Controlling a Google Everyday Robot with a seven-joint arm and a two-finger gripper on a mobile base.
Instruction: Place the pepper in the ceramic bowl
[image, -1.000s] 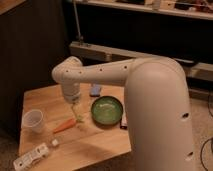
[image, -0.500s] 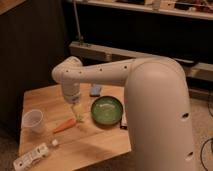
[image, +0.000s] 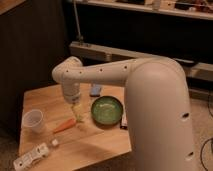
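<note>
Camera view, single frame: a wooden table (image: 92, 145) seen from above, with the white arm (image: 150, 95) coming in from the right and turning down at its wrist. The gripper (image: 79, 113) hangs over the middle of the table, pointing down, above the right-hand end of the pepper (image: 64, 125). Contact between the two cannot be made out, and I cannot tell whether the gripper is spread or pressed together. The pepper (orange, slim, on its side) lies flat on the wood at a slant, between the white cup (image: 34, 120) and the ceramic bowl (image: 107, 110), outside the bowl and apart from its rim. The bowl stands upright just right of the gripper, its glossy green inside facing up. The cup stands upright near the table's left edge. A white bottle-like object (image: 31, 156) lies on its side at the front-left corner. A flat blue item (image: 95, 90) lies behind the bowl, beside the wrist. A small dark object (image: 123, 121) sits just beside the bowl's right rim.
</note>
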